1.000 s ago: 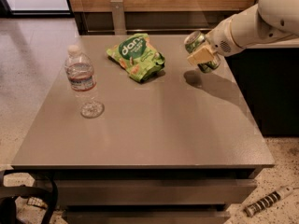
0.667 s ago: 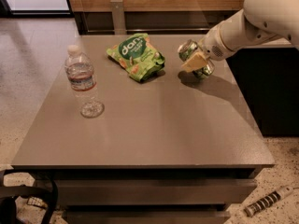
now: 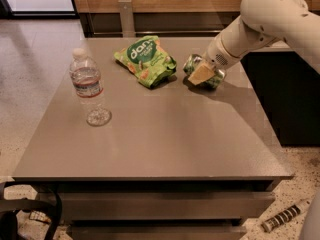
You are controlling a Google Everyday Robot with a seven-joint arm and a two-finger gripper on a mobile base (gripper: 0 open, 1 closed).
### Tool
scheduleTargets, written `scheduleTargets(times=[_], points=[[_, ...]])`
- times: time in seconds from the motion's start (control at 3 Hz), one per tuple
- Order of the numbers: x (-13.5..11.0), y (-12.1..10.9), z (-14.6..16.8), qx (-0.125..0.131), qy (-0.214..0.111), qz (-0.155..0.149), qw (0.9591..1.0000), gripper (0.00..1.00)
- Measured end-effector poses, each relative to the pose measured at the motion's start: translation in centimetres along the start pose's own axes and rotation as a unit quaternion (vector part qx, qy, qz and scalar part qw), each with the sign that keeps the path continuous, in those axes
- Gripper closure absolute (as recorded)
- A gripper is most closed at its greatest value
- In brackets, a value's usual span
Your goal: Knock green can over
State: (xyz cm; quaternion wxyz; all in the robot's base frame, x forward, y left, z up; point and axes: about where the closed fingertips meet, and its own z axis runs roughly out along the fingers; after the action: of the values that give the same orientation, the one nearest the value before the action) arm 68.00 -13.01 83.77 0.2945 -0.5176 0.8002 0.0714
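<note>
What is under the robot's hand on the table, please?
The green can, apparently tipped on its side, lies on the table under the hand. The hand covers its middle, hiding the markings there.

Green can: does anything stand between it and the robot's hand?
Nothing visible does. The hand is already against the green can, which is tilted. The snack bag lies at the can's left side in the picture, not between them.
</note>
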Motion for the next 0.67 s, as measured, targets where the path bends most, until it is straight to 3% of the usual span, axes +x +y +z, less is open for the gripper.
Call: scheduleTargets(times=[0.67], points=[[0.03, 0.26, 0.50, -0.013, 0.014, -0.003, 0.9998, 1.00]])
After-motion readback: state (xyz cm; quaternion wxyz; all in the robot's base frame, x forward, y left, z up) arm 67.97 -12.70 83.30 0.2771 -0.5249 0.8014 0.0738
